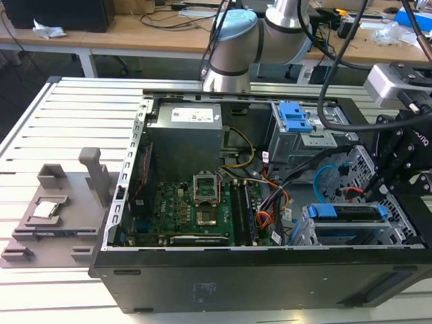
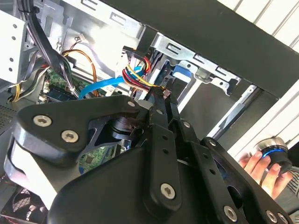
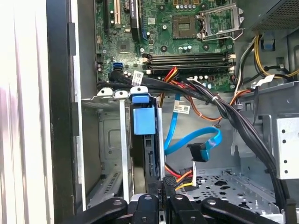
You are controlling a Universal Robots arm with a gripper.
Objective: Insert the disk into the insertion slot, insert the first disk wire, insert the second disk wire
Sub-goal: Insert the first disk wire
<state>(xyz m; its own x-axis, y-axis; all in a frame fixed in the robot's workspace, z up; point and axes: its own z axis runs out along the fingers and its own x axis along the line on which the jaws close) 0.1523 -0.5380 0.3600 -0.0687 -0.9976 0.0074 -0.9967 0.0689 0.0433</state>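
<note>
The disk [image 1: 349, 216], grey in its blue carrier [image 3: 142, 119], lies in the insertion slot [image 1: 312, 235], a perforated metal cage [image 3: 113, 140] at the case's corner on the exterior view's right. My gripper [image 1: 368, 190] reaches down at the disk's end. Its fingers [image 2: 161, 100] are shut on the plug of the first disk wire [image 2: 140, 77], a red, yellow and black bundle [image 3: 180, 176] that ends at the gripper [image 3: 164, 185]. The second disk wire [image 3: 194, 139], flat and light blue, loops loose beside it with its dark plug [image 3: 198, 152] hanging free; it also arcs behind the cage [image 1: 322, 177].
A taller grey cage with a blue latch [image 1: 295, 118] stands behind the slot. Thick black cables [image 3: 224, 107] cross above the motherboard [image 1: 196, 209]. The power supply [image 1: 185, 131] fills the case's back left. A grey fixture [image 1: 54, 209] lies outside the case. A hand [image 2: 259, 165] rests on a knob.
</note>
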